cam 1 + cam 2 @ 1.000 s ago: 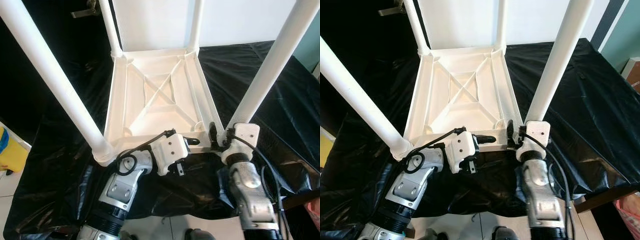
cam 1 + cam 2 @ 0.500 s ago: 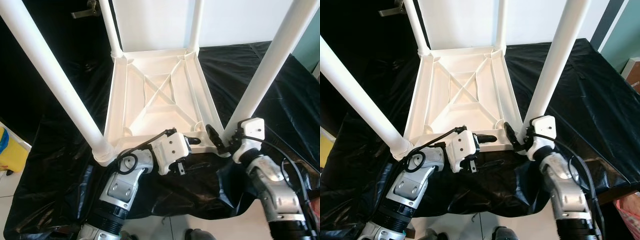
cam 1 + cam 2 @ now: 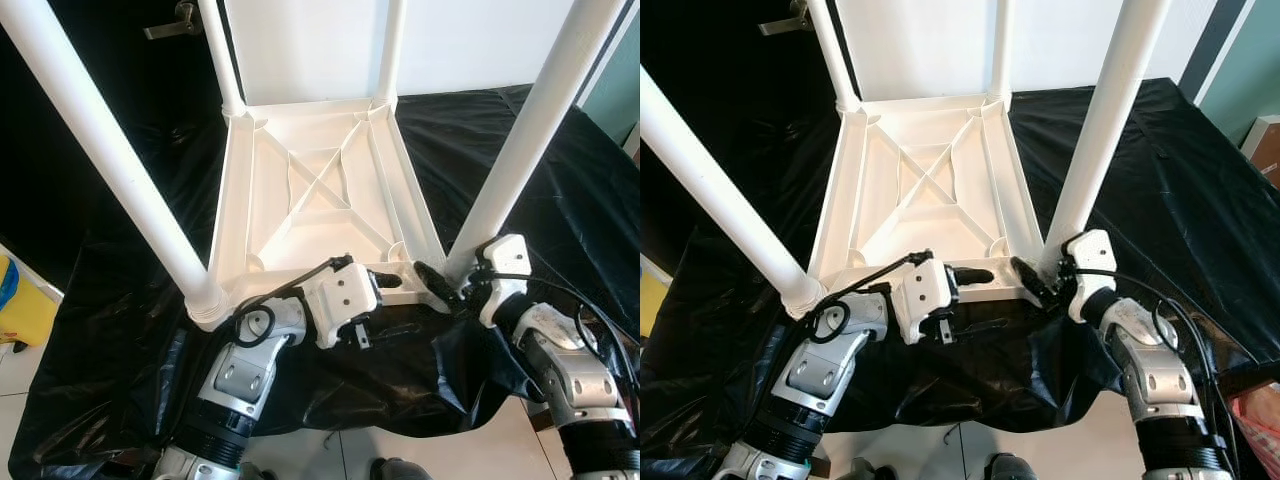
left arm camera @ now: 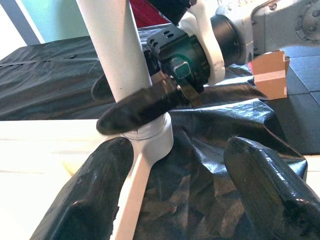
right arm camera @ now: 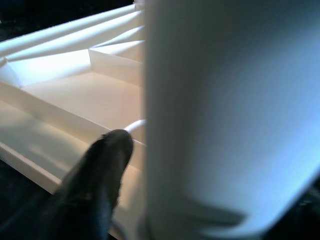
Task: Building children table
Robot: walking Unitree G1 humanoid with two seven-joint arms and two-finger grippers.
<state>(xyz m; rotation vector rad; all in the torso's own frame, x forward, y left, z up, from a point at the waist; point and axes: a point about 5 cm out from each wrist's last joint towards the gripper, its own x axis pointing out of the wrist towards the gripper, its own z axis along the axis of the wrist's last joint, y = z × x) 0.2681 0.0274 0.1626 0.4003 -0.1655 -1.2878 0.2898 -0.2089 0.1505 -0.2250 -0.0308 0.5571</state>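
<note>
A white plastic children's table (image 3: 232, 200) lies upside down on black sheeting, four white legs pointing up. My right gripper (image 3: 445, 285) is open around the base of the near right leg (image 3: 520, 150), one finger on each side. In the right wrist view that leg (image 5: 225, 100) stands close beside one black finger (image 5: 105, 165). My left gripper (image 3: 978, 300) is open at the table's near rim, one finger on the table side and one out over the sheeting. In the left wrist view, the left gripper (image 4: 177, 147) faces the leg (image 4: 112, 45) and a right-gripper finger (image 4: 145, 105) across it.
Crinkled black plastic sheeting (image 3: 120, 380) covers the surface under the table and hangs over its near edge. The near left leg (image 3: 110, 150) slants up past my left arm. A yellow object (image 3: 20, 300) sits at far left, and a cardboard box (image 3: 1265, 140) at far right.
My right forearm has swung outward to the right while its gripper stays at the base of the near right leg. The left arm and the table have stayed put.
</note>
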